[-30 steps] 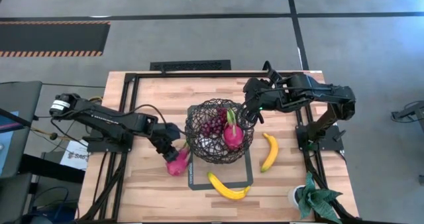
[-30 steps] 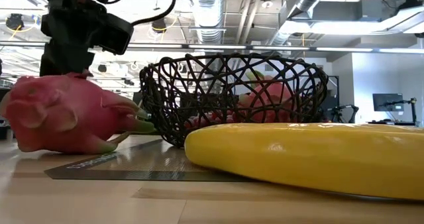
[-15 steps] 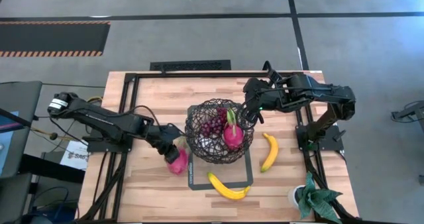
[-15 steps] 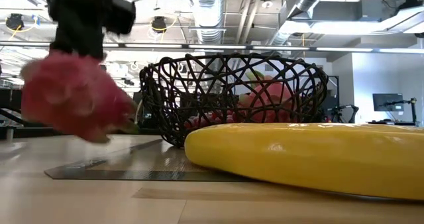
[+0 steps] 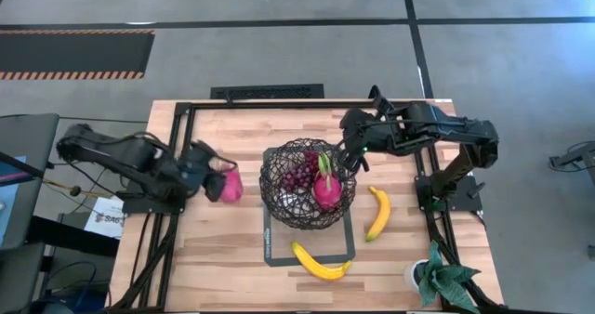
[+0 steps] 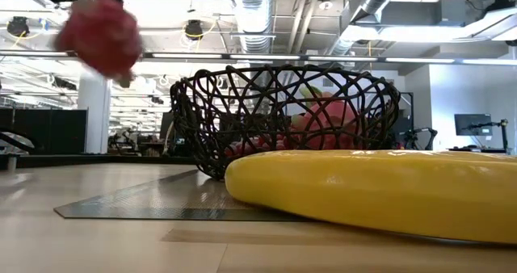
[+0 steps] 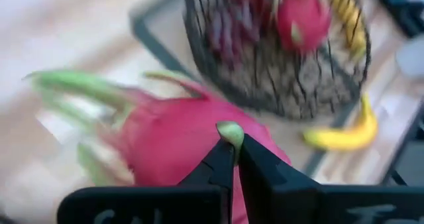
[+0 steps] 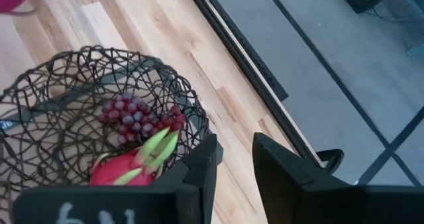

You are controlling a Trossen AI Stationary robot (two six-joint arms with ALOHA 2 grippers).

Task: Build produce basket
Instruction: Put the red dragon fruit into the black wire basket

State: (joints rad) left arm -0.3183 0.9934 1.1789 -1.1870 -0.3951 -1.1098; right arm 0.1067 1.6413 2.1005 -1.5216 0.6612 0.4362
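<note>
The dark wire basket (image 5: 307, 186) stands on a grey mat at mid-table. It holds a pink dragon fruit (image 5: 326, 189) and dark red grapes (image 5: 297, 176). To the basket's left, my left gripper (image 5: 219, 179) is shut on a second dragon fruit (image 5: 231, 184), which shows blurred high above the table in the low view (image 6: 98, 35). My right gripper (image 8: 235, 161) hovers open over the basket's far right rim (image 8: 192, 118), touching nothing. Two bananas (image 5: 378, 212) (image 5: 321, 261) lie on the table right of and in front of the basket. My left gripper pinches a green-tipped scale (image 7: 230, 132) on the dragon fruit's pink skin between its two fingertips (image 7: 218, 159). The fingers slant down at it from the table's left. The fruit (image 7: 179, 148) is lifted clear of the table, its green leafy end pointing away from the basket.
A small potted plant (image 5: 441, 279) stands at the near right corner. A black metal frame (image 5: 191, 105) runs along the table's far and side edges. Bare wood lies left of the mat (image 5: 270, 254).
My left gripper has risen and pulled back toward the table's left and far edge, tipping less steeply. The dragon fruit that lay on the table beside the basket has gone with it and now hangs well clear of the wood.
</note>
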